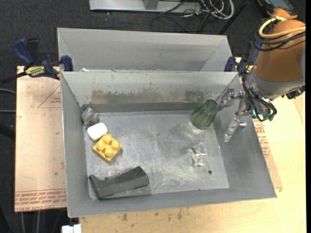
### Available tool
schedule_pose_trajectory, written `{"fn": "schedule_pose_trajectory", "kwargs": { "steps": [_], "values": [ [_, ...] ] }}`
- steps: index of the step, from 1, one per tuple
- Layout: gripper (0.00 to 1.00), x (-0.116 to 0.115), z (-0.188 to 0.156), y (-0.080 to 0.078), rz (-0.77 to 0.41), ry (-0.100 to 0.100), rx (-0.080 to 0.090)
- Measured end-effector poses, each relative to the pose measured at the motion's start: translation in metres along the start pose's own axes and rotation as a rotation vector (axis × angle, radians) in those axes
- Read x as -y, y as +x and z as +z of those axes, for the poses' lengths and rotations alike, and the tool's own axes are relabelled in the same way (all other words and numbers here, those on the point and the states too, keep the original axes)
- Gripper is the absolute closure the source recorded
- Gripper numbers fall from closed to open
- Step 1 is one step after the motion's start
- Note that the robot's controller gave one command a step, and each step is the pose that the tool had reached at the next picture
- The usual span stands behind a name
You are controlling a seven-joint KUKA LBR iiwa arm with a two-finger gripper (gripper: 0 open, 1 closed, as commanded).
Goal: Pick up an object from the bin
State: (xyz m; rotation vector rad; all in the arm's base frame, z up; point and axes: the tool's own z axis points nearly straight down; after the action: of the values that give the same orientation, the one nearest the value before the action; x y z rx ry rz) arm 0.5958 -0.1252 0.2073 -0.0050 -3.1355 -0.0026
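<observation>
Where the arm [279, 57] comes in from the right, its orange cover and a tangle of wrist cables hide the base of the claw [224, 121], so only the two thin fingers read clearly. Claw sits over the right wall of the grey metal bin [146, 84], fingers apart, one [227, 98] pointing up-left, the other lower down along the slope. Green see-through cup [204, 114] lies tilted at the far right corner of the bin floor, just at the tip of the upper finger. Touching or not, can't tell, and it is beside the fingers, not between them. Cup's lower end blends into the metal floor, outline hard to trace. Nearer the camera, on the floor's right side, is a small clear thing [198, 155] with a bit of green on it, its shape hard to make out against the metal. A tiny dark speck [210, 171] lies near it. Rest of the contents well apart on the left: small grey round piece [87, 114] in the far left corner, partly in shadow; white rounded block [97, 130] just beside it; yellow block with four bumps [107, 147] touching or nearly touching the white one; dark grey oblong block [119, 182] lying flat at the near left, its left end close to the wall.
</observation>
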Motion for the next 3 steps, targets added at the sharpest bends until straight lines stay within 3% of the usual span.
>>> {"fn": "schedule_pose_trajectory", "kwargs": {
  "steps": [1, 2, 3],
  "values": [
    [0.00, 0.000, -0.005, -0.002, -0.003, 0.001, 0.008],
    [0.00, -0.013, 0.050, 0.009, -0.055, 0.003, 0.013],
    [0.00, -0.017, 0.080, 0.024, -0.144, -0.001, 0.000]
  ]
}}
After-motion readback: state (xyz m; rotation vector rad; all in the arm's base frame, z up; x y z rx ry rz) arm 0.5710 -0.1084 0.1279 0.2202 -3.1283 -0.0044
